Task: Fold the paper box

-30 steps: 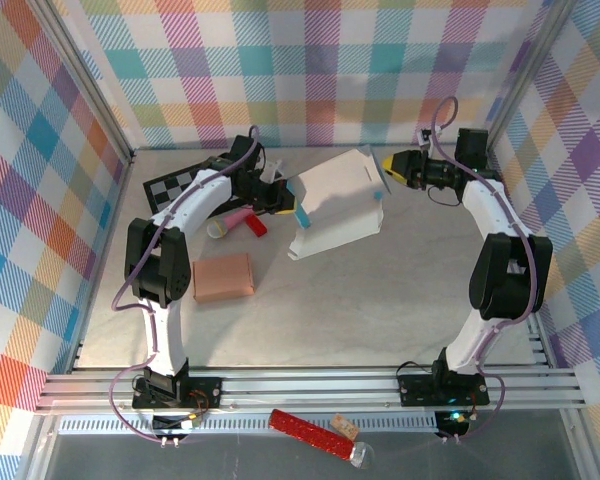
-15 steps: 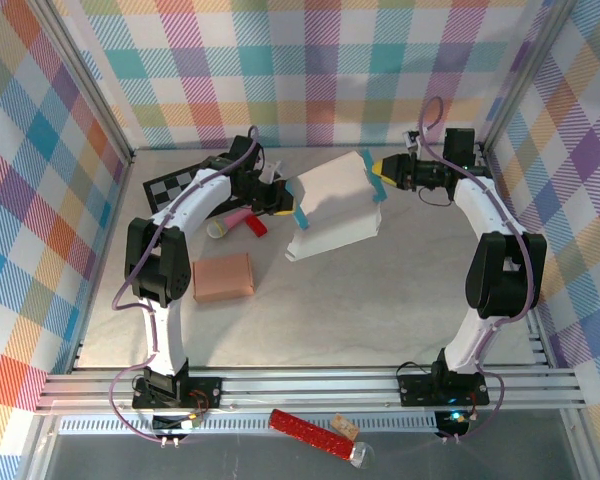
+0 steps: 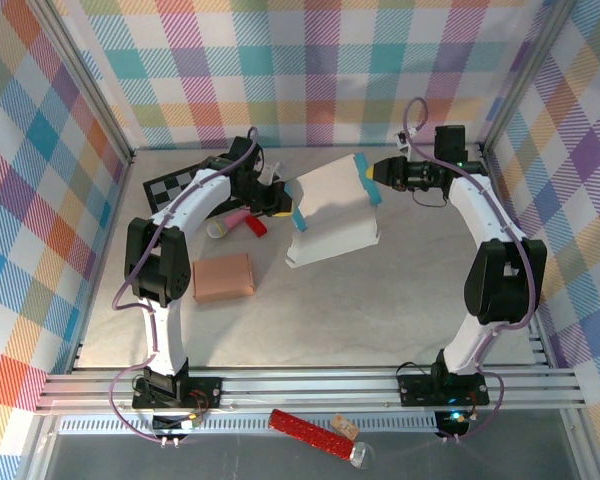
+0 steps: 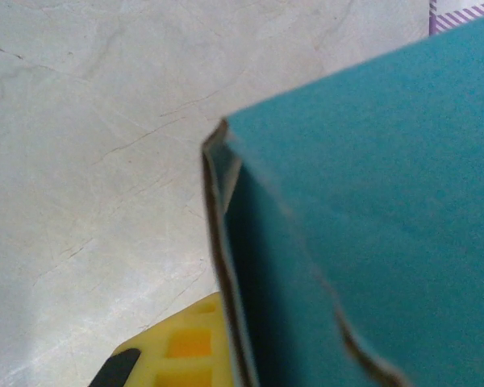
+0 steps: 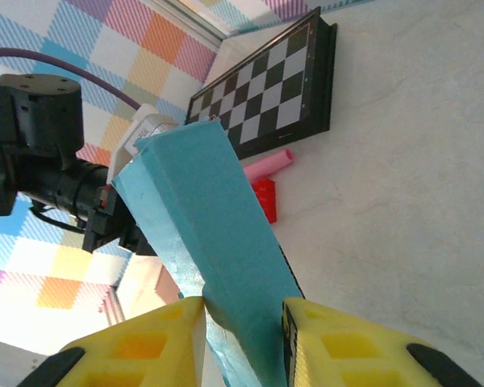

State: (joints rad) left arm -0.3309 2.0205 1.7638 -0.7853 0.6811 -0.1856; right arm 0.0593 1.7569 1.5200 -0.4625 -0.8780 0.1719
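Grey marbled tabletop (image 3: 380,300), plaid walls (image 3: 310,60), paper box (image 3: 330,205) near back

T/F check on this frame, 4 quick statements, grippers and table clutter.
1. The left gripper and right gripper each hold an end of the box. False: only the left gripper does; the right one hasn't closed yet.
2. The chessboard lies beside the right arm. False: it lies at the far left, next to the left arm.
3. The right gripper's yellow fingers straddle a teal flap of the box. True.
4. The tan block sits on top of the box. False: it lies on the table, apart from the box, to its near left.
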